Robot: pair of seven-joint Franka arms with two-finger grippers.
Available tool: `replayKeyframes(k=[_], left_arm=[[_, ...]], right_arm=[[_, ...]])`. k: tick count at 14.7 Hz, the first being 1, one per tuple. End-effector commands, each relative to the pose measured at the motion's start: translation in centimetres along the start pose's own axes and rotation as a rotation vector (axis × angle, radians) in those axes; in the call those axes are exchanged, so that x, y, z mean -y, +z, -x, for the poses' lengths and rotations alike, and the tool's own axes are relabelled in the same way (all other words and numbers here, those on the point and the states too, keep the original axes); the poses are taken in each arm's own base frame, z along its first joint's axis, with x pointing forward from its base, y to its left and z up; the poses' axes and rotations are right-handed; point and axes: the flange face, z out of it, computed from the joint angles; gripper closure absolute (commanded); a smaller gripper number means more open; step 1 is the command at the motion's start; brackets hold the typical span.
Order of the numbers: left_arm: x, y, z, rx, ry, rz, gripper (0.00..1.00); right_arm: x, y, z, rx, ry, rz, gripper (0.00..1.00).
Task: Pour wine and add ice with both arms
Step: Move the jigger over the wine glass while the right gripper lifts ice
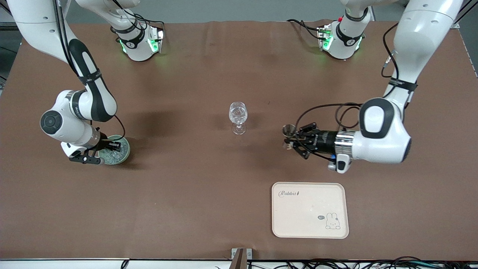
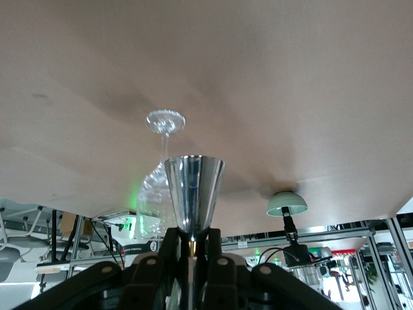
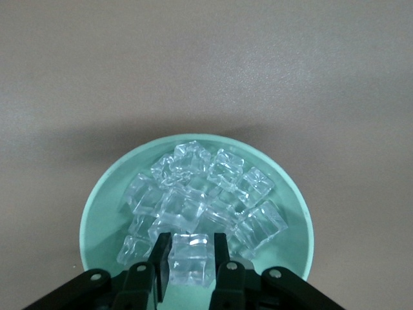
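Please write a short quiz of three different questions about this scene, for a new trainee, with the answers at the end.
1. True or false: the right gripper is shut on an ice cube over the green bowl.
2. Multiple choice: what does the left gripper hold? A) the wine glass B) a steel measuring cup C) the tray
3. Fill in: of the wine glass and the tray, the one nearer to the front camera is the ____.

Key: 1 true. 2 B: it is shut on the steel measuring cup, beside the wine glass. 3 tray.
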Motion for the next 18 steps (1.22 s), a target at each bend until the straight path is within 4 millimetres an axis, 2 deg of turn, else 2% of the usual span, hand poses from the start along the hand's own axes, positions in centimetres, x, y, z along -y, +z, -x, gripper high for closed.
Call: replayKeyframes(k=[1,4,6,8,11,13,15,18], left_arm=[[0.5,1.6,4.0,-0.041,-0.021,-0.012,0.99],[1.8,3.2,7.0,-0.100,-0.015,-0.049,0.99],[2.4,4.3,8.8,-0.176,-0.035,-0.085,0.99],[2.5,5.0,9.7,-0.222,-0.051,-0.099,0.99],[2.7,6.7,11.2,-0.282,-0.061,-0.106,0.99],[2.7,7.6,12.2,-0.340,-0.076,-0.111,0.99],[3.0,8.5,13.4,-0.390,-0.077,-0.112,1.00],[3.6,10.3,14.8,-0.471,-0.089,-0.128,1.00]], right_arm=[[0.0,0.0,0.3,-0.001,0.015,-0.015,0.85],[0.7,-1.1,-0.2,0.028,0.009,-0.019,0.88],[0.7,-3.5,-1.5,0.069,0.014,-0.024,0.94],[0.7,-6.1,-2.2,0.073,0.043,-0.029,1.00],[0.5,-12.8,-3.0,0.026,0.087,-0.041,1.00],[-0.5,-18.2,-3.0,-0.006,0.097,-0.048,1.00],[-2.3,-24.3,-2.2,-0.020,0.112,-0.054,1.00],[-3.9,-32.7,-0.1,-0.004,0.116,-0.064,1.00]])
